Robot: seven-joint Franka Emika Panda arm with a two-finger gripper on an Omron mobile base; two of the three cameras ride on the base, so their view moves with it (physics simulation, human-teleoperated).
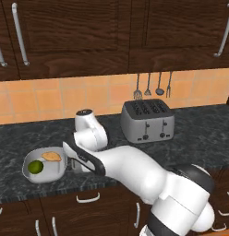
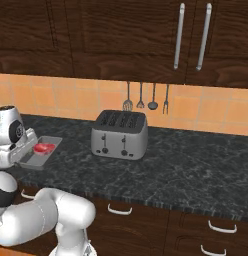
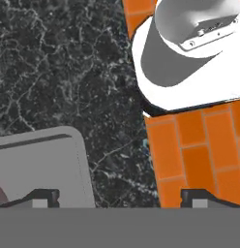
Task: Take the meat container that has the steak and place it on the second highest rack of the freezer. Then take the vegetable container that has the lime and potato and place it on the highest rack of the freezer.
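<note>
Tool [image 3: 120,196]: jaws spread wide and holding nothing, hanging low over the dark desk [image 3: 59,68]; one tip sits over a corner of the meat container [image 3: 42,167], the other toward the orange tiled floor.
Meat container: grey tray resting on the desk, left of the toaster [image 2: 120,134] as the right base view shows it, with the arm's wrist just beside it.
Steak [image 2: 43,148]: red-pink piece lying inside that tray.
Vegetable container [image 1: 42,174]: grey bowl on the desk, left of the toaster in the left base view, touching nothing but the desk.
Lime [image 1: 35,167]: inside the bowl.
Potato [image 1: 52,156]: inside the bowl, beside the lime.
Done: nothing judged complete; both containers sit on the desk.
Left: grasp the meat tray, carry it to the second highest rack, then move the bowl to the top one.
</note>
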